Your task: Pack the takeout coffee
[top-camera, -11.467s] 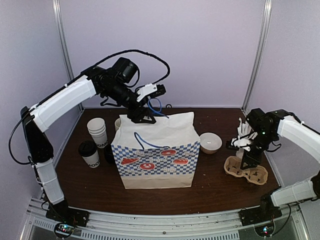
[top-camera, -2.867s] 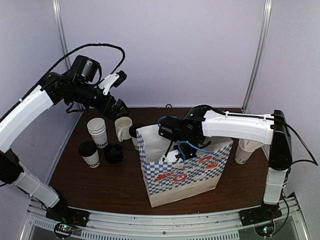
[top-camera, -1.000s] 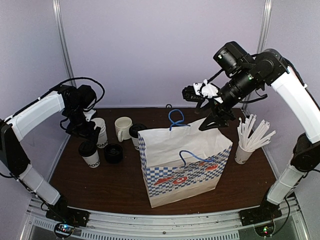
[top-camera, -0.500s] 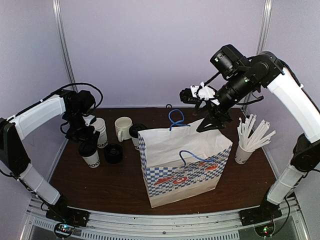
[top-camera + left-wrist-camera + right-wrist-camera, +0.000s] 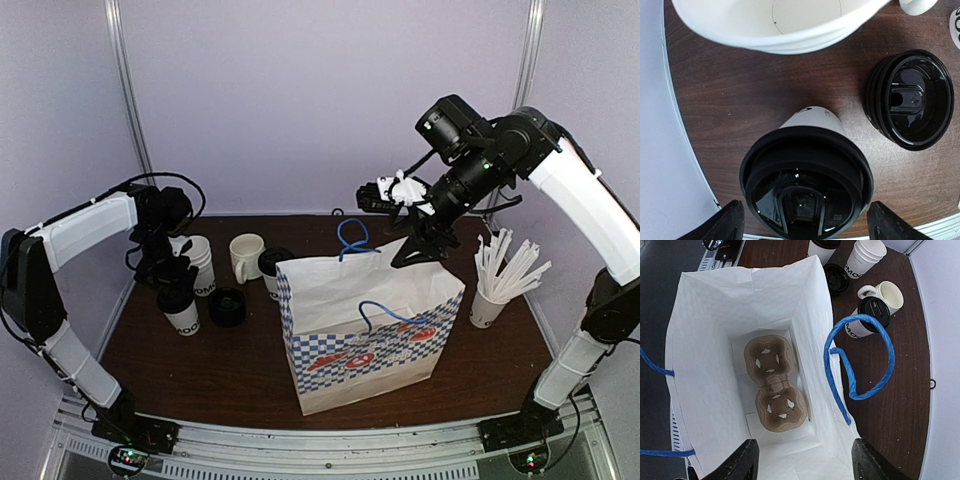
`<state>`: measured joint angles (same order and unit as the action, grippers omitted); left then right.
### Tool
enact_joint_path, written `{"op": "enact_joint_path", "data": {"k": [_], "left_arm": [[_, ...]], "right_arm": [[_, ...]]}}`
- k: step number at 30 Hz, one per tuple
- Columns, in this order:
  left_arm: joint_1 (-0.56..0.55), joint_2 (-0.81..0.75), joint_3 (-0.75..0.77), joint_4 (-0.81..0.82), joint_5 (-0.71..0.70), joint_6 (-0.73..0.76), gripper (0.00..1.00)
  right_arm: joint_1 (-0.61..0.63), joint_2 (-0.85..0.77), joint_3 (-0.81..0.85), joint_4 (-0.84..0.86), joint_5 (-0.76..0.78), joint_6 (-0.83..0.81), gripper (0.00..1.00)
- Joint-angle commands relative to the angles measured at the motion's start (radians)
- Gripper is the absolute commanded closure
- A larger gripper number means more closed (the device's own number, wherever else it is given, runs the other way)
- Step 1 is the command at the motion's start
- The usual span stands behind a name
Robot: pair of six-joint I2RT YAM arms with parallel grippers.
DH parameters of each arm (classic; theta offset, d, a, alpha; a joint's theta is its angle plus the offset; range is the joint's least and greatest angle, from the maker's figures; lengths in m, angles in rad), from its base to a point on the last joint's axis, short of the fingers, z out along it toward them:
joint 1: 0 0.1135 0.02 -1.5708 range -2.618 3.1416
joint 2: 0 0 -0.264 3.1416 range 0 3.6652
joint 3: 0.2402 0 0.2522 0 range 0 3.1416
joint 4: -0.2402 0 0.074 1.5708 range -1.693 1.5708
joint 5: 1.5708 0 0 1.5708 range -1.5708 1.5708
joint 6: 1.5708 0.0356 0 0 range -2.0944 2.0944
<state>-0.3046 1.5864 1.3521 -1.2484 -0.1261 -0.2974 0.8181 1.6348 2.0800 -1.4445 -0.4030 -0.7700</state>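
From where I stand the two look like twins: the left arm (image 5: 90, 225) and the right arm (image 5: 578, 195) each have long, smooth white shells broken up by chunky black joints. Thin black cables (image 5: 165, 180) loop loosely off the left arm's upper joints. The right gripper (image 5: 370, 195) has a white housing and dark, matte fingers (image 5: 747, 460). The black bases (image 5: 130, 432) show tiny glowing lights.

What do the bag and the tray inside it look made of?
The bag looks like matte white paper: creased folds, printed blue checks outside. The tray at its bottom seems moulded pulp fibre: dull brown, rough, with pressed cup wells.
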Motion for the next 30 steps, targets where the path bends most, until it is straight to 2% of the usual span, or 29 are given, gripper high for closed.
{"op": "enact_joint_path", "data": {"k": [1, 4, 7, 11, 18, 23, 30], "left_arm": [[0.010, 0.018, 0.038, 0.024, 0.006, 0.010, 0.11], [0.007, 0.006, 0.106, 0.033, 0.028, 0.057, 0.12], [-0.032, -0.026, 0.170, 0.110, 0.138, 0.135, 0.13], [-0.125, -0.016, 0.234, 0.239, 0.266, 0.226, 0.07], [-0.234, 0.215, 0.429, 0.277, 0.193, 0.336, 0.05], [-0.237, 0.350, 0.554, 0.252, 0.197, 0.366, 0.04], [-0.237, 0.469, 0.645, 0.235, 0.245, 0.370, 0.03]], "right_arm": [[-0.005, -0.015, -0.013, 0.013, 0.026, 0.015, 0.33], [-0.005, -0.012, -0.012, 0.012, 0.022, 0.014, 0.33], [-0.018, -0.003, 0.015, -0.002, -0.026, 0.014, 0.33], [-0.055, 0.006, 0.085, -0.023, -0.098, 0.023, 0.33], [-0.069, -0.002, 0.061, -0.010, -0.075, 0.031, 0.31], [-0.071, -0.032, 0.001, 0.011, -0.046, 0.032, 0.31], [-0.075, -0.031, -0.012, 0.018, -0.037, 0.035, 0.31]]}}
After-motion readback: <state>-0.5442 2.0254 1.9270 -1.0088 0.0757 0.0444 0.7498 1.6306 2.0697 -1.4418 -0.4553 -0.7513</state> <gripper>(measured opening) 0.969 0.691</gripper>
